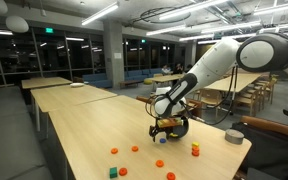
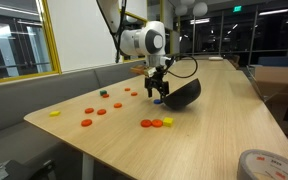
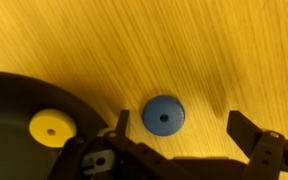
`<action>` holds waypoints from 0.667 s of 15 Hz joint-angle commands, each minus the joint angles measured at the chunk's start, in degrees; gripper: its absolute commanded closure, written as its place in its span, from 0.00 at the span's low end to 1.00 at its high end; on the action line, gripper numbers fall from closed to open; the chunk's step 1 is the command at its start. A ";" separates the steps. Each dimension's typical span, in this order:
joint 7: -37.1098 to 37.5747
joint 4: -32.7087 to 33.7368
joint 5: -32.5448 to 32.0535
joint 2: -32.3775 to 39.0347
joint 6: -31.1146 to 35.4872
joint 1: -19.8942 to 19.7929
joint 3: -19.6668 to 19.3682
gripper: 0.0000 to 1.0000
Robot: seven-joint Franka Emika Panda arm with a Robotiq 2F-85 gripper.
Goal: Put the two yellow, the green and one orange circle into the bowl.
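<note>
Pale wooden tabletop is seen across the wrist view. At the left, a round glossy black bowl is shown, with one flat round bright-yellow disc lying inside it. Just right of its rim, a small flat blue disc is seen on the wood, framed by the parted, empty jaws of the black gripper. A yellow block is found well apart from the bowl in an exterior view.

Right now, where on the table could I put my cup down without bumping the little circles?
The table is bare between the three pieces near the bowl and the grey roll, and beyond the bowl too. It is crowded around the open gripper, the blue disc and the scattered orange discs.
</note>
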 commanded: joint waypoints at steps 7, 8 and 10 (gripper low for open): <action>0.27 -0.08 0.69 0.42 2.45 0.54 -0.65 0.42; 0.27 -0.06 0.69 0.49 2.61 0.55 -0.65 0.49; 0.24 0.04 0.69 0.47 2.67 0.52 -0.70 0.64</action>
